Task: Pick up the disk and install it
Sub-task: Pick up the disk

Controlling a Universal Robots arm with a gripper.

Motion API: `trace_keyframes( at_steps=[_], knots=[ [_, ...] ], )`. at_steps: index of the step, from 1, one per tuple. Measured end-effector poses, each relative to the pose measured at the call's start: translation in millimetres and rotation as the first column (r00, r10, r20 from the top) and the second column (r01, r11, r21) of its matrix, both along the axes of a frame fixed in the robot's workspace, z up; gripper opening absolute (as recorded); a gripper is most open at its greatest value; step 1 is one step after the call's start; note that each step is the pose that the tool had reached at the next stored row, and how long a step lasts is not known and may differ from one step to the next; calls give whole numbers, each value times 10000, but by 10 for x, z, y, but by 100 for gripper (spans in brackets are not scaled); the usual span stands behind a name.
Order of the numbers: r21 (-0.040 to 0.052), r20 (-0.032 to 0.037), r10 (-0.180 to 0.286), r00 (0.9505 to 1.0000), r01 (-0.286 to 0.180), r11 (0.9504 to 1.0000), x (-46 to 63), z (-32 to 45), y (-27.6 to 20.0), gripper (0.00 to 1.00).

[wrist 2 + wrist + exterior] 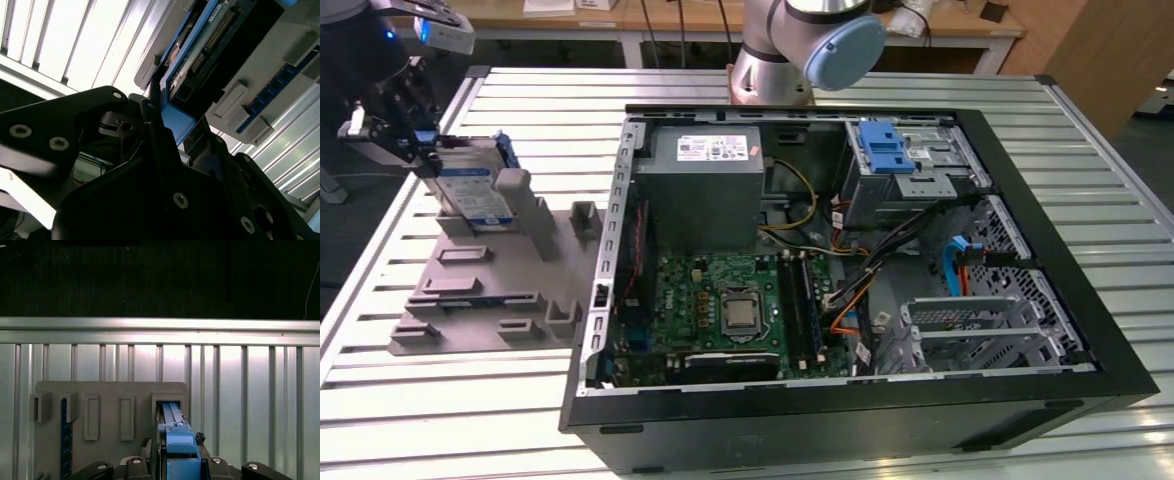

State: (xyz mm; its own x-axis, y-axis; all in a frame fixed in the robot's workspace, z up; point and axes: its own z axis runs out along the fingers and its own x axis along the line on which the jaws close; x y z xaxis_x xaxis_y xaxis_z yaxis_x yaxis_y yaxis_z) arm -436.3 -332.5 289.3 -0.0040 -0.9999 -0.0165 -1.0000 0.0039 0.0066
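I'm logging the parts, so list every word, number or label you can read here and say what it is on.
No text is legible.
White-and-blue label on the flat silver hard disk in its blue plastic frame: print too small to read.
White sticker on the grey metal power supply box: too small to read.
Green circuit board: markings blurred.
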Motion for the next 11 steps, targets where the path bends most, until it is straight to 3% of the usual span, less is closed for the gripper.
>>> trace_keyframes(
  at_steps=[5, 6, 11],
  knots=[
    [-1, 0, 0, 10000, 0, 10000, 0, 0, 0, 43],
    [-1, -1, 0, 10000, 0, 10000, 0, 0, 0, 36],
    [-1, -1, -1, 10000, 1, 10000, 0, 0, 0, 36]
  ],
)
